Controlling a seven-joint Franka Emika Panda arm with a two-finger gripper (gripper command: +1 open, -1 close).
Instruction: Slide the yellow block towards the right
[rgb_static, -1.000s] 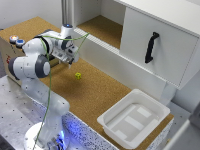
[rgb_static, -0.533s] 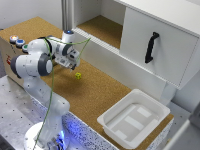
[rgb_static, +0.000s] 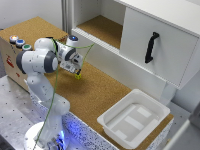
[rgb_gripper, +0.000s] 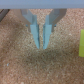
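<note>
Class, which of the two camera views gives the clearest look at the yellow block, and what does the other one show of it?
The wrist view: the yellow block appears large at the picture's edge, though cut off, beside the gripper. In the exterior view the yellow block is only a tiny speck just below the gripper on the cork surface.

Yellow block (rgb_static: 78, 76): tiny yellow-green cube, flat on cork surface; seen at wrist view's edge (rgb_gripper: 81, 42).

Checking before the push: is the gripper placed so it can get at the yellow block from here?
Probably yes. The gripper is low over the cork surface, jaws nearly closed, and the yellow block lies just beside them with only bare cork between.
</note>
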